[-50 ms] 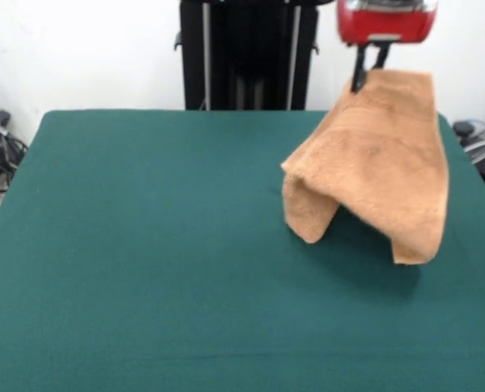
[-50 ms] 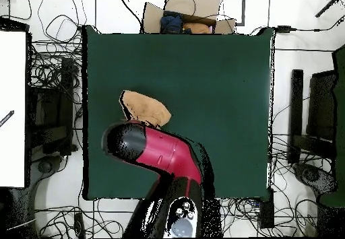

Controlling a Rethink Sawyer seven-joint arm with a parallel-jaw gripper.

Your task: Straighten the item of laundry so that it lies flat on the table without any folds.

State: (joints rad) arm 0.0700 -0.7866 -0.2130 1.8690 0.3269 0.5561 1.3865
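Front view: gripper sits at upper right of frame, under the red wrist housing. I've got it pinched shut on one top corner of the towel, dark fingers closed w/ cloth between them. Towel hangs from that corner as a draped fold, two lobes drooping down; lower ends look to be touching or just above the table at right-centre of frame. Can't tell for sure if they rest on the felt or hover, though there's shadow right under them.

Why held like this, my read: lifting by a corner lets gravity pull the folds out, so the cloth can be dragged and laid down flat. It isn't flat yet, still doubled over on itself. No tag or loop visible from here.

Overhead view: arm covers most of the towel; only an orange patch shows at left-centre of frame, just above the black elbow end. Gripper itself hidden there.

Task est. early-to-mid: grasp done, spreading not done. Next move prob needs a low sideways drag toward the open green area. Risk: cloth slips from the pinch, or lands bunched again.
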